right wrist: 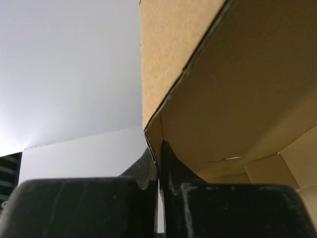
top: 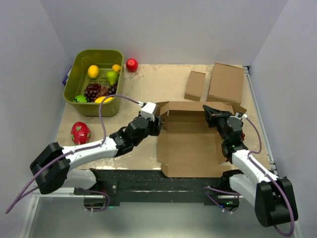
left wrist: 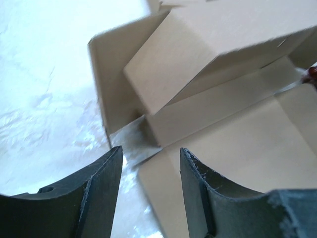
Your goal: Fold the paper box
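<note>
While the paper box (top: 190, 148) lies half-formed on the table (top: 158, 84) between the two arms, its rear wall raised, the right gripper (top: 208, 110) is closed tight on that wall's edge near the middle. The left gripper (top: 158, 119) stands partly open at the box's left rear corner and holds nothing, with a side flap just ahead of its fingers. Near the box's right rear corner sit a small narrow brown box (top: 195, 85) and a flat brown box (top: 226, 82). A green basket (top: 97, 52) of fruit, a red apple (top: 132, 64) and a dragon fruit (top: 80, 133) lie to the left, well apart.
</note>
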Robot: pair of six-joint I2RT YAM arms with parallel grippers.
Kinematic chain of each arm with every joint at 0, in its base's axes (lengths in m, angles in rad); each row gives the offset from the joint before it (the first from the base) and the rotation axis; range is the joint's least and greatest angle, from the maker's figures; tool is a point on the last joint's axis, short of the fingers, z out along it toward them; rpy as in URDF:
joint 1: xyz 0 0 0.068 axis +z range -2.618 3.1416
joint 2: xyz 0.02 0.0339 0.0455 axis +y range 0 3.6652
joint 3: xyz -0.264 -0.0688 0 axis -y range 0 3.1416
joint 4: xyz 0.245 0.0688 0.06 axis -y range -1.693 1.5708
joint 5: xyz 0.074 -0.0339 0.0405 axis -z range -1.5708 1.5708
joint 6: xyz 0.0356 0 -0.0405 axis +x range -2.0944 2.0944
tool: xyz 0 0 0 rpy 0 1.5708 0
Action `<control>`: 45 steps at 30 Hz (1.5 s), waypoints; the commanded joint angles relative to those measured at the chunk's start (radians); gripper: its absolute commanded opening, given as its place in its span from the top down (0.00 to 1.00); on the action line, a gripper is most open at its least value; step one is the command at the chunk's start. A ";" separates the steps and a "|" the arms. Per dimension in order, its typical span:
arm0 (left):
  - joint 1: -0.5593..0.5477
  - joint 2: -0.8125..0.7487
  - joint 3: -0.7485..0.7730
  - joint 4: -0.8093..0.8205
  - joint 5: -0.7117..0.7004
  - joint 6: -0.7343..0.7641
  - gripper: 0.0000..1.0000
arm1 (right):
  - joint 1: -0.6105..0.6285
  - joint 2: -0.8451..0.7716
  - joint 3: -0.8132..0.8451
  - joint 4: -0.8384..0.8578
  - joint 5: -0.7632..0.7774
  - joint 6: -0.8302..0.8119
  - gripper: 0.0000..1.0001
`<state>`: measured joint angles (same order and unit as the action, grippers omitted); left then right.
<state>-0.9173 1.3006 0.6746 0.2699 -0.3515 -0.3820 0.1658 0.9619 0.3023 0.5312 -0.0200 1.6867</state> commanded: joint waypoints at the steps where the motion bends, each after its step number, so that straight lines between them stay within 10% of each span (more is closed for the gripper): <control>1: -0.008 -0.060 -0.035 -0.020 -0.125 -0.026 0.44 | 0.001 0.008 -0.020 -0.071 0.014 0.001 1.00; 16: -0.015 -0.054 -0.058 0.063 -0.106 -0.032 0.37 | 0.001 0.028 -0.014 -0.071 0.017 -0.008 1.00; 22: 0.003 0.023 0.016 0.077 -0.060 -0.037 0.79 | 0.003 0.035 -0.020 -0.053 0.017 -0.027 1.00; 28: 0.009 0.054 0.141 -0.012 0.003 -0.034 1.00 | 0.001 0.031 -0.023 -0.045 0.017 -0.047 1.00; 41: 0.014 0.074 0.192 -0.100 0.071 -0.075 1.00 | 0.001 0.001 -0.042 -0.069 0.063 -0.070 1.00; 45: 0.014 -0.001 0.134 -0.112 -0.001 -0.067 0.68 | 0.003 -0.003 -0.046 -0.073 0.061 -0.068 1.00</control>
<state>-0.9100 1.3762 0.8555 0.1696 -0.2859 -0.4473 0.1658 0.9592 0.2901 0.5476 -0.0090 1.6451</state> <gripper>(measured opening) 0.223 0.018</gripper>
